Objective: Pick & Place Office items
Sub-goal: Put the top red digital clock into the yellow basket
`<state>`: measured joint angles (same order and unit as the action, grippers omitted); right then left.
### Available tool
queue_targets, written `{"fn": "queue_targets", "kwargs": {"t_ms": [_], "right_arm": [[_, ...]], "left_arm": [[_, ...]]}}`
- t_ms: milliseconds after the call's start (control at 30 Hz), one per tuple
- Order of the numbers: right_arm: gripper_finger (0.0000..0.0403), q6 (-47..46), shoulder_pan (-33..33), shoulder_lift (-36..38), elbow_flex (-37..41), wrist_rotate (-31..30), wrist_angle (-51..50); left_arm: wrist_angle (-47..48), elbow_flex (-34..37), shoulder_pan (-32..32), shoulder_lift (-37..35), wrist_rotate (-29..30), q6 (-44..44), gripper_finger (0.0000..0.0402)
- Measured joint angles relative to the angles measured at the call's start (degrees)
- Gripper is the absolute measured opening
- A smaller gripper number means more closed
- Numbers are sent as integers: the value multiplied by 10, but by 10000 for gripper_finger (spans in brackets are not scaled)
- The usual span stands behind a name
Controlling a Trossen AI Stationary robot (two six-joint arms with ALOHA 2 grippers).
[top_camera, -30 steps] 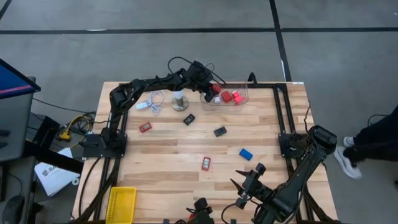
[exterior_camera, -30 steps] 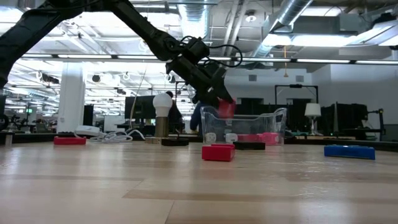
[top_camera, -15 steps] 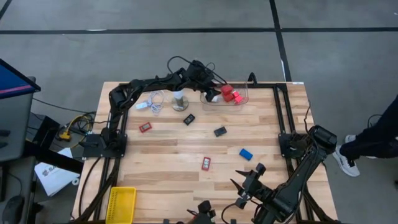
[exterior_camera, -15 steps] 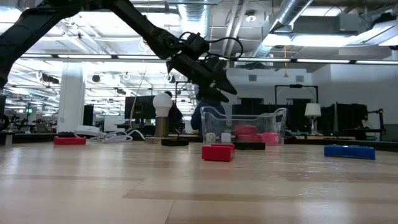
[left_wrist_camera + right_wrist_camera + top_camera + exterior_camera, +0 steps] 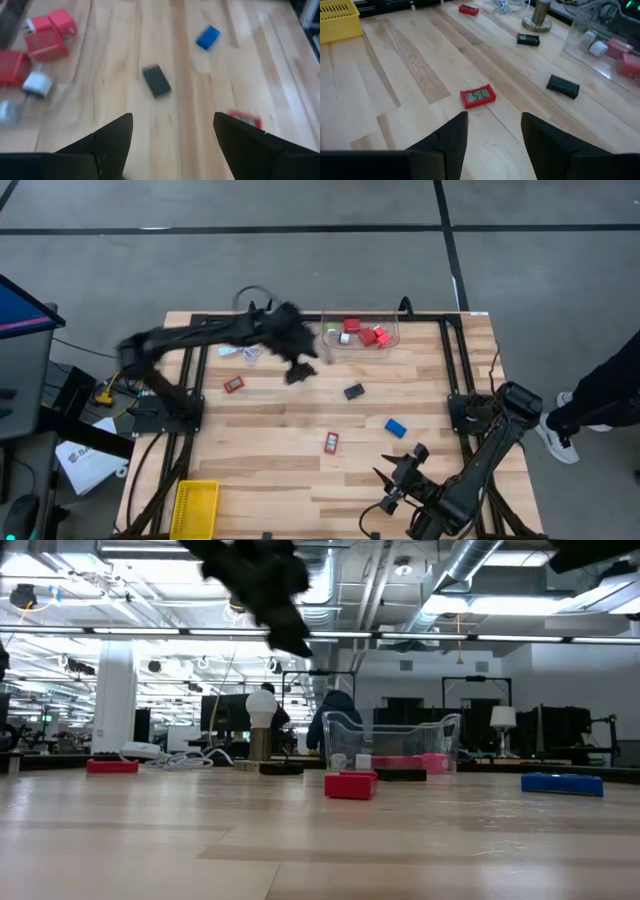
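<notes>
Now, left gripper (image 5: 303, 367): it is seen over the far half of the light wooden table (image 5: 270, 470), at about 11 o'clock from the table's middle, blurred in the high view. Its two dark fingers (image 5: 112, 136) are spread wide apart and nothing is held between them.
Right gripper (image 5: 385, 488): it is parked at the near edge of the table, at about 5 o'clock. Its fingers (image 5: 451, 134) are partly apart and nothing is held.
Clear plastic bin (image 5: 390, 342): it is set at the far edge, at about 1 o'clock. Small red blocks (image 5: 372, 335) and small white blocks (image 5: 336, 333) are lying inside it.
Flat black block (image 5: 354, 391): it is lying on the wood near the middle, just at 5 o'clock from the left gripper.
Small blue block (image 5: 396, 427): it is found at about 4 o'clock from the black block, apart from it.
Red block with a small screen (image 5: 331, 442): it is lying flat near the middle of the table, at 6 o'clock.
Second red flat block (image 5: 233, 384): it is lying at about 9 o'clock, on the left side.
Yellow plastic basket (image 5: 195, 509): it is placed at the near left corner, at about 7 o'clock.
White bulb on a round base (image 5: 261, 725): it is seen upright in the low view, at 9 o'clock from the bin.
</notes>
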<state>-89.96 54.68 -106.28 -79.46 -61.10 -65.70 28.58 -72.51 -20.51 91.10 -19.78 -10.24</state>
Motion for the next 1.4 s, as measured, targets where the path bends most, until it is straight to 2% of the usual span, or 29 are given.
{"fn": "queue_targets", "kwargs": {"t_ms": [133, 300, 433, 567, 667, 733, 933, 1100, 1200, 1333, 1400], "right_arm": [[177, -1, 5, 0, 0, -3, 5], [177, -1, 2, 2, -2, -3, 2], [177, 0, -5, 2, -13, -4, -17], [177, 24, -16, 2, -28, -4, -15], [177, 44, -22, 2, -38, -4, -14], [177, 54, -25, 2, -43, -4, -16], [177, 75, -35, 2, -50, -3, -13], [177, 75, -35, 2, -51, -3, -13], [177, 75, -34, 2, -51, -2, -9], [177, 75, -30, 2, -51, 2, -6], [177, 76, -28, 2, -49, 2, 3]], "left_arm": [[-63, 161, 28, -151, 63, 39, 276], [-127, 344, 34, -351, 88, 114, 276], [-132, 445, 53, -476, 112, 167, 276], [-104, 507, 87, -547, 184, 213, 272], [-95, 523, 120, -545, 278, 262, 262], [-94, 522, 140, -520, 318, 294, 254], [-10, 490, 155, -380, 438, 332, 236], [16, 421, 145, -255, 444, 334, 252], [79, 355, 117, -204, 443, 331, 276], [178, 266, 63, -168, 408, 289, 312], [221, 232, 31, -160, 371, 269, 328]]}}
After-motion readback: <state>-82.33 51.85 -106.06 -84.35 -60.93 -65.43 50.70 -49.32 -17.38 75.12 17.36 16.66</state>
